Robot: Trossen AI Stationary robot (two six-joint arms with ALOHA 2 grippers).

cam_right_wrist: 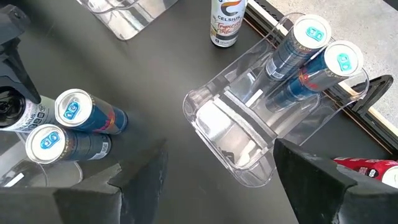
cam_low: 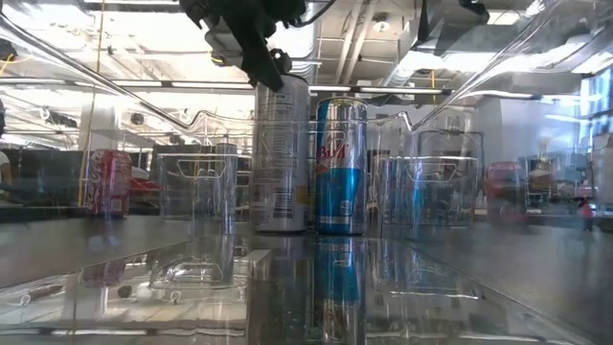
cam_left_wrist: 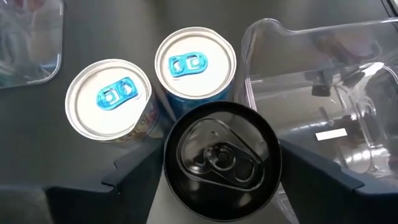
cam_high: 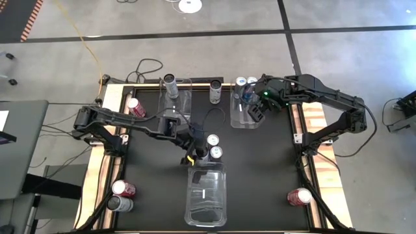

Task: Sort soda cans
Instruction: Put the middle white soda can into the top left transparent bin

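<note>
A red can (cam_high: 123, 189) and a silver one stood at the surface's near left corner, and another red can (cam_high: 135, 107) by the left edge. Near the middle, the left gripper (cam_left_wrist: 217, 177) had its fingers (cam_left_wrist: 134, 174) on either side of a white can with a black top (cam_left_wrist: 219, 158), close against it though whether they already pinched it could not be told; two blue cans (cam_left_wrist: 194, 65) stood just beside it, with a clear bin (cam_high: 207, 195) toward the near edge. The can looked rigid, smooth and likely slippery, so a grip across the middle of its wall seemed best. Over the far-right bin (cam_right_wrist: 249, 134), which held two blue cans, the right gripper (cam_right_wrist: 217, 171) hung with fingers apart, empty.
</note>
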